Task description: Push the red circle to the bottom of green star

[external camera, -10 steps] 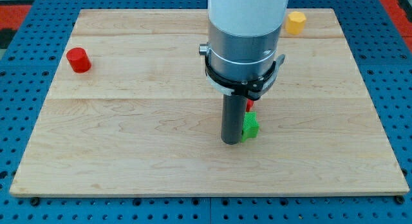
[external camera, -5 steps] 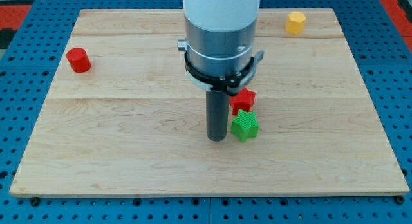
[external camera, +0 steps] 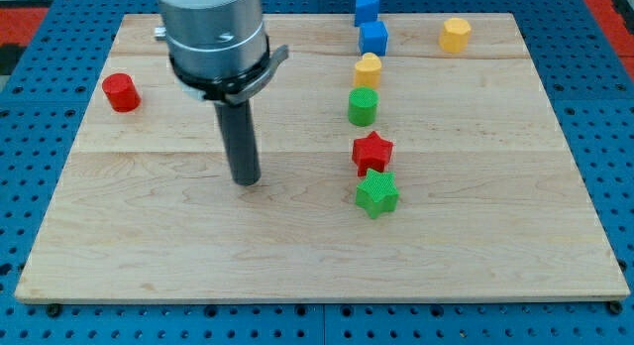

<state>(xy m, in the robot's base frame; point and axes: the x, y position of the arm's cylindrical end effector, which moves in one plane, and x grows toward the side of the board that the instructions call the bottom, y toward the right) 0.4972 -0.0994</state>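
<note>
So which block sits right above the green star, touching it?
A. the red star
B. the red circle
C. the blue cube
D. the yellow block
A: the red star sits just above the green star, the two touching, while the red circle lies far off near the view's left edge, and my tip stands between them, touching no block.
</note>
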